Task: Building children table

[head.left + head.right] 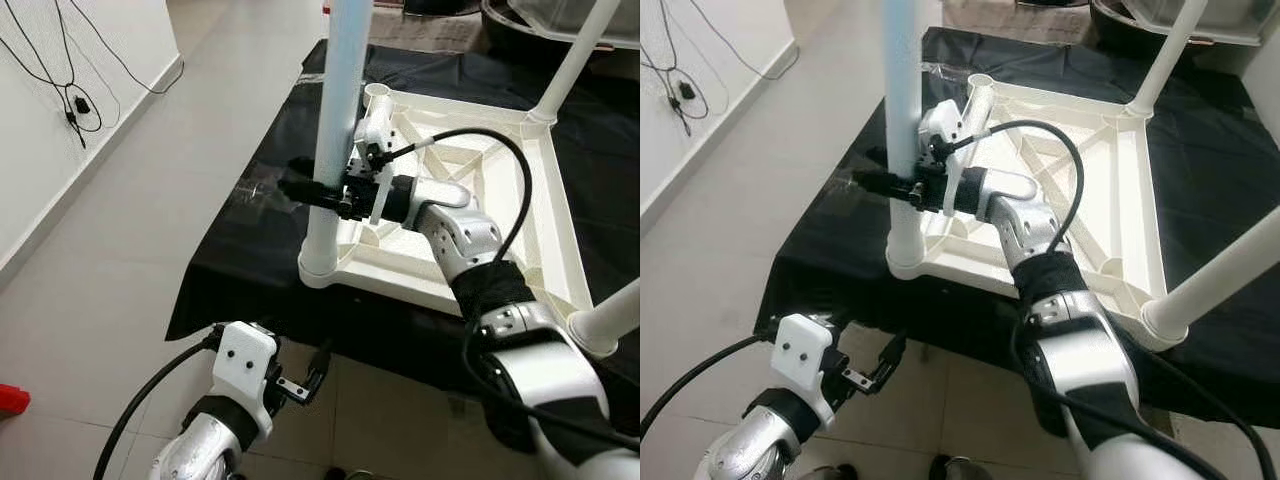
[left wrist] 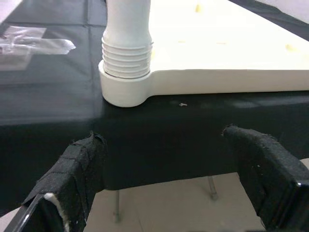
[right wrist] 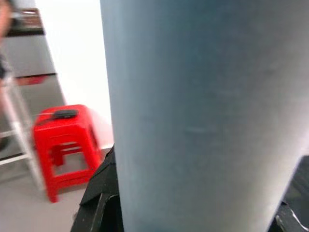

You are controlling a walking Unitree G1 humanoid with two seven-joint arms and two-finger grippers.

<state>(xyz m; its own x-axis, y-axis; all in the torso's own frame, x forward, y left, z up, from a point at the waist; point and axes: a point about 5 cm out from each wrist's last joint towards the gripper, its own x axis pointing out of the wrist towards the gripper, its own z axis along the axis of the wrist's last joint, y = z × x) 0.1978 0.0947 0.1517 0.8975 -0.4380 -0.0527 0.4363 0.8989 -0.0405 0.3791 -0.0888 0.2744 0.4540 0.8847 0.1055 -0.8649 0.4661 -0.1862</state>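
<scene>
Left eye view, centre of the frame: the right gripper (image 1: 318, 192) has its black fingers (image 1: 298, 189) pinching the pale leg (image 1: 338, 120) that stands upright in the near-left corner socket (image 1: 322, 266) of the white table frame (image 1: 548, 190). The frame lies upside down on a tabletop (image 1: 245, 250) covered in black cloth. In the left wrist view the leg's threaded end (image 2: 126, 58) sits in that socket with several threads showing, so I judge it only partly screwed in.

Two more legs rise from the frame, one at the upper right (image 1: 575, 60) and one at the lower right (image 1: 612, 318). The far-left socket (image 1: 377, 96), just above the gripper, looks empty. So one leg needs tightening and one remains to fit.

The left gripper (image 1: 300, 385) hangs at the lower left in front of the tabletop edge, fingers (image 2: 72, 179) spread and empty.
</scene>
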